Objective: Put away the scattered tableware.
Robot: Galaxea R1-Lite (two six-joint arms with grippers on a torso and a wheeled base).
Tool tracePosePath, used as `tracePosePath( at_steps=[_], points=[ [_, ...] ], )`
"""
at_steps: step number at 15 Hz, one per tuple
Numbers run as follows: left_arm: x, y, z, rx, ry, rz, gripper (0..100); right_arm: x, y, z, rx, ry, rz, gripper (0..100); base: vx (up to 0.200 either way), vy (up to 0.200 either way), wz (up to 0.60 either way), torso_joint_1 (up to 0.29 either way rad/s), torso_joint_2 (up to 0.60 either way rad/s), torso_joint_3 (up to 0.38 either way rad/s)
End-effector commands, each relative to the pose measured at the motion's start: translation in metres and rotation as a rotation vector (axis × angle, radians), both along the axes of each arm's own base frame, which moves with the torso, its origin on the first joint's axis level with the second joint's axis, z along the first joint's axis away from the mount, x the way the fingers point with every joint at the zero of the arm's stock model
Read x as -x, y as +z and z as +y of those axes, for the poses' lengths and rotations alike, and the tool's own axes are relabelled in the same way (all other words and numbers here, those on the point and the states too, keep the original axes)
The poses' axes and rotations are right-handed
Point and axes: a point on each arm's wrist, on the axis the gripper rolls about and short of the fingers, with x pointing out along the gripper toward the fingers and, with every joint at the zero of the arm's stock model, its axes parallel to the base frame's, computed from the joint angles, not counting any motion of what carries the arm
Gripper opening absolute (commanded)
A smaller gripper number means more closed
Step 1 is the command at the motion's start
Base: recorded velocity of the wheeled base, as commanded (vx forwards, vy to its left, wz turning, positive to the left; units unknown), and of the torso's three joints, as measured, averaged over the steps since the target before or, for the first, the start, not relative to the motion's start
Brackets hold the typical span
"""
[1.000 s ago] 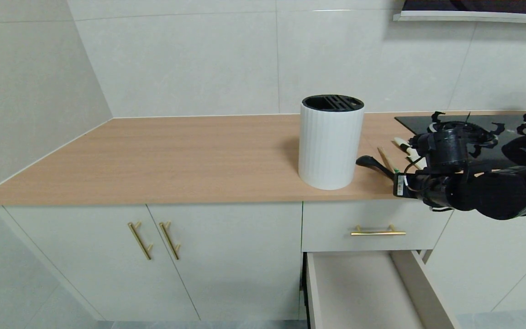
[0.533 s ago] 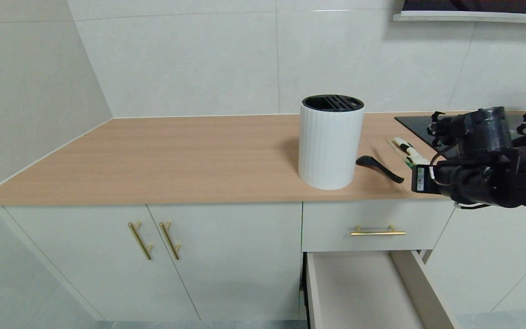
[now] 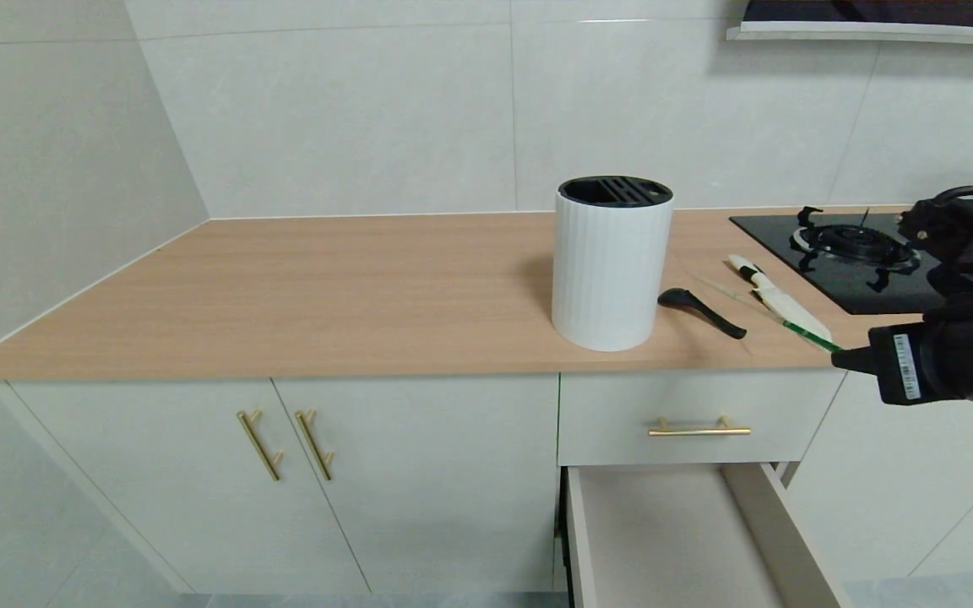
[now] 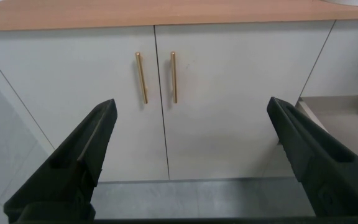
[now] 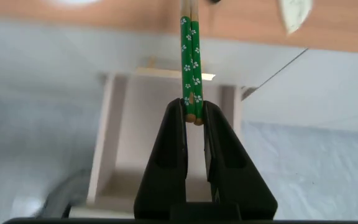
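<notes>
Two chopsticks (image 5: 189, 56) pinched by right end effector (image 5: 193, 111) — tips cropped; left end effector (image 4: 191, 112) agape.

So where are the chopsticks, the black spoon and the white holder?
chopsticks (image 5: 190, 62), right wrist view, on the green patterned part.
black spoon (image 3: 703, 313), head view, on its handle.
white holder (image 3: 611, 279), head view, on its ribbed side.

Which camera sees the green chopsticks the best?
The right wrist view: the chopsticks are close up, flower pattern clear, pinched in the right gripper. The head view shows them as a thin slanted line. The left wrist view faces cabinet doors.
</notes>
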Motion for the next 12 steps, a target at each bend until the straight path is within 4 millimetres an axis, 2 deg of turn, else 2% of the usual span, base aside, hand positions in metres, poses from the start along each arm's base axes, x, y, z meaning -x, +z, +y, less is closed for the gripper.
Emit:
tracePosePath(
  at_steps=[1, 4, 6, 12],
  points=[
    [0.000, 0.000, 0.000, 0.000, -0.001, 0.001, 100, 0.031, 0.015, -0.011, -0.001, 0.056, -0.030, 0, 0.000, 0.000, 0.00, 0.000, 0.00, 0.000],
    [0.000, 0.000, 0.000, 0.000, 0.000, 0.001, 100, 0.061, 0.020, -0.017, -0.003, 0.195, -0.008, 0, 0.000, 0.000, 0.00, 0.000, 0.00, 0.000],
    [0.000, 0.000, 0.000, 0.000, 0.000, 0.001, 100, 0.071, 0.017, -0.015, 0.022, 0.270, 0.014, 0, 0.000, 0.000, 0.00, 0.000, 0.00, 0.000],
    [0.000, 0.000, 0.000, -0.002, 0.000, 0.001, 100, 0.079, 0.005, -0.001, 0.049, 0.389, 0.061, 0, 0.000, 0.000, 0.00, 0.000, 0.00, 0.000]
  ],
)
